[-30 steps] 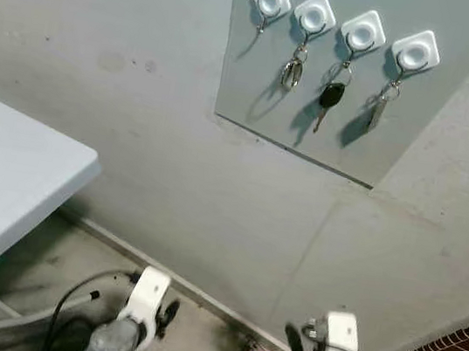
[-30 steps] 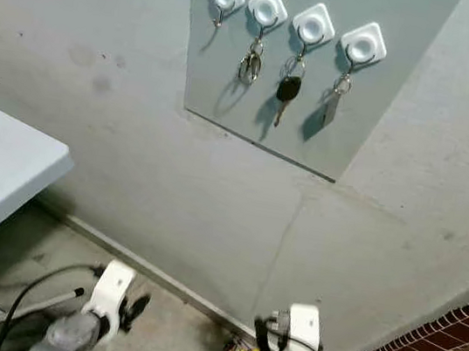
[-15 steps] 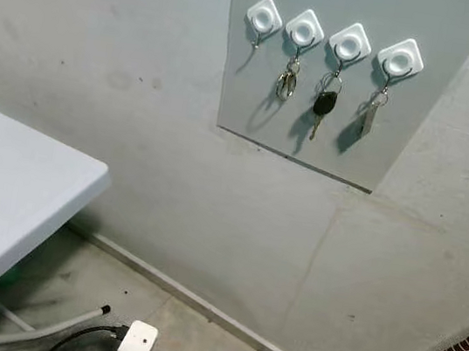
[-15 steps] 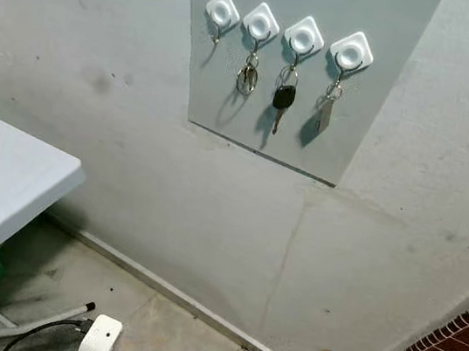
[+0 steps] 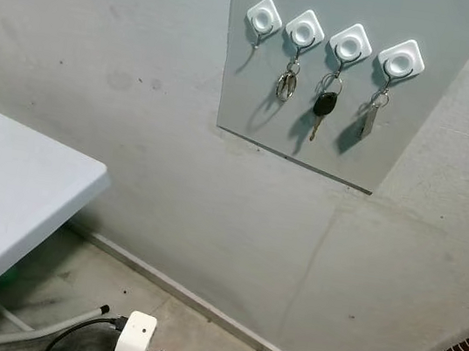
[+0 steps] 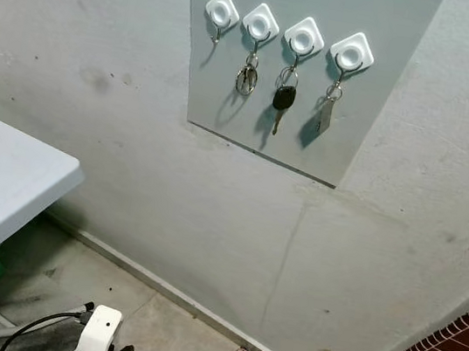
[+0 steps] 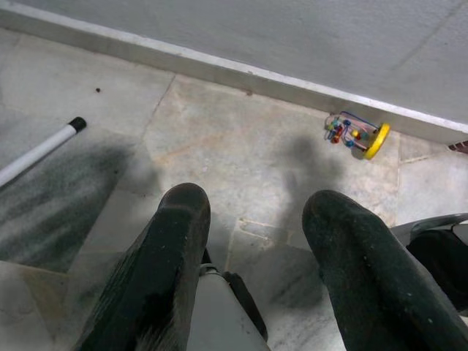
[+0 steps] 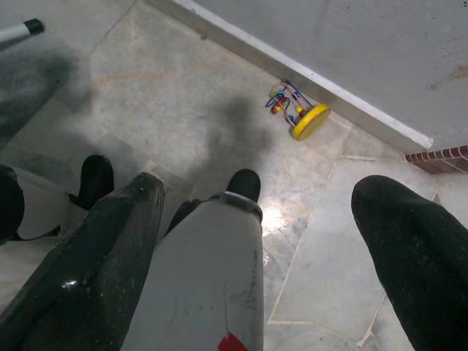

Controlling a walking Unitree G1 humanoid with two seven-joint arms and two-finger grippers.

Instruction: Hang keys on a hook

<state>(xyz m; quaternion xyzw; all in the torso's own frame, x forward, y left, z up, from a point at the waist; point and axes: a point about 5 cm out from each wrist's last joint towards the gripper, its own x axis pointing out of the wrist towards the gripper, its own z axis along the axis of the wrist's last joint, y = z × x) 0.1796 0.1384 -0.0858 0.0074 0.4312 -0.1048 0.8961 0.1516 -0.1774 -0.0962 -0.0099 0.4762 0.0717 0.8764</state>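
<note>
Hanging from three of four wall hooks (image 5: 349, 44): keys (image 5: 287, 84) | light, rigid, best pinched at the ring | left gripper (image 7: 256, 241) and right gripper (image 8: 270, 219) spread, nothing held.

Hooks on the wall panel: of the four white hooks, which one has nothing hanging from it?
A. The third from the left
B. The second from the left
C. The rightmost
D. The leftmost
D. The leftmost hook is bare, while the second holds a bunch of keys, the third a black-headed key and the rightmost a silver key.
</note>
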